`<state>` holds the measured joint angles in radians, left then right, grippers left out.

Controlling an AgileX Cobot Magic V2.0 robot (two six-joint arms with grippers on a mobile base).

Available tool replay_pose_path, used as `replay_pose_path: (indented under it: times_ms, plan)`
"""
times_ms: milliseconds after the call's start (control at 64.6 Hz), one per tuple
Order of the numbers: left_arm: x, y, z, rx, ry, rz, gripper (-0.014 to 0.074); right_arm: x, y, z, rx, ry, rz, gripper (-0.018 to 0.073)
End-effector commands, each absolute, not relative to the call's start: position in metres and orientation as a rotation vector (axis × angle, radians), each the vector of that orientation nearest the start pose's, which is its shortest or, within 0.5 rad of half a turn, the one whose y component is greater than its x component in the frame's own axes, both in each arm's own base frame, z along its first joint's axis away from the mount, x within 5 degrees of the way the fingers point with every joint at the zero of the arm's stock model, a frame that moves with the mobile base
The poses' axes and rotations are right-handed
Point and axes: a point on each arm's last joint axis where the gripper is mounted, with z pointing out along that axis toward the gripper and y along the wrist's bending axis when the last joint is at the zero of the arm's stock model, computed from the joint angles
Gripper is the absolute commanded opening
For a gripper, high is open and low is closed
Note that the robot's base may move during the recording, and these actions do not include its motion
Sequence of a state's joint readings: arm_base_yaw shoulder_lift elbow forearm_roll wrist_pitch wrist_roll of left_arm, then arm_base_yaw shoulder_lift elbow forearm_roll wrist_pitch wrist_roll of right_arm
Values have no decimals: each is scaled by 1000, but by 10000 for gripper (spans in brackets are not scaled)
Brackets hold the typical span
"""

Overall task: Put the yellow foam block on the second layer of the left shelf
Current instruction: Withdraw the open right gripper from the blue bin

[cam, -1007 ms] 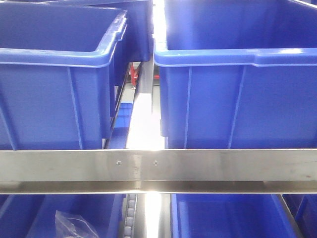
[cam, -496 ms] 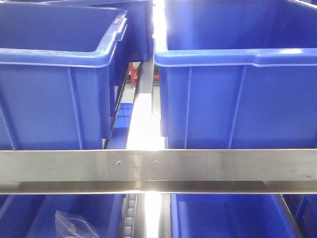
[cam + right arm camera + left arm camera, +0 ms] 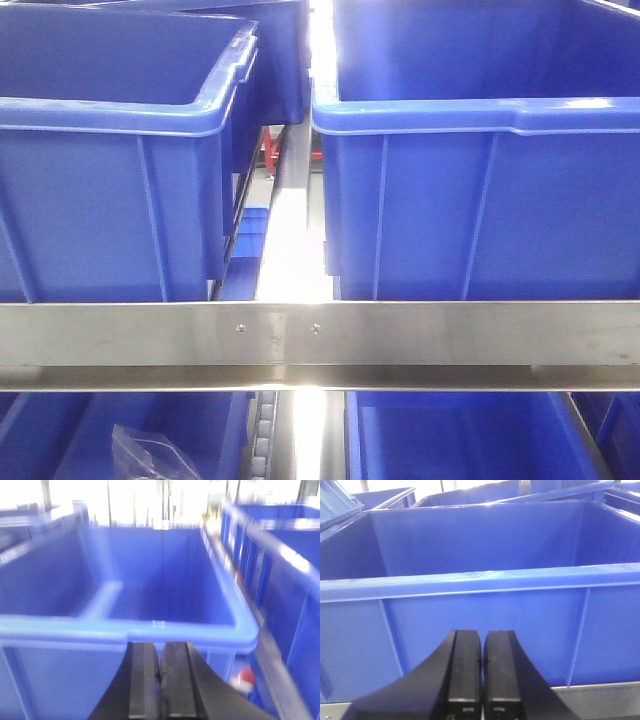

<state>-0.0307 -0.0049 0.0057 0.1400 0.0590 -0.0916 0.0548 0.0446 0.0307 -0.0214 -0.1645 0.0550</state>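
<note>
Since both sets of fingers sit pressed together with nothing between them, I read neither arm as carrying anything. My left gripper (image 3: 481, 667) is at the bottom centre of its wrist view, closed and empty, facing the front wall of a blue bin (image 3: 480, 620) that fills the frame. My right gripper (image 3: 161, 680) is likewise closed at the bottom centre of its own blurred view, just in front of another blue bin's rim (image 3: 125, 627); a small red-and-white object (image 3: 242, 679) shows low at the right, too blurred to name. From the front camera I see two upper bins above a steel shelf rail (image 3: 320, 335), with a crumpled clear bag (image 3: 150, 450) at the lower left. I cannot find the yellow foam block in any view. I judge the task is at the search stage: next I need to locate the block, then open a gripper for the pick.
</note>
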Motion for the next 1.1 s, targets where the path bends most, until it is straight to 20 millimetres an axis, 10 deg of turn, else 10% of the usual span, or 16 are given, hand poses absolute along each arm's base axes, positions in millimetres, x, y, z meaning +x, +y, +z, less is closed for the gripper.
replay_pose_path:
  times_ms: [0,1084]
  plan:
    - [55,-2,206,51,1468,5,136,52,3,231,-19,1255,66,55]
    - [55,-2,206,51,1468,5,136,51,3,227,-18,1298,64,55]
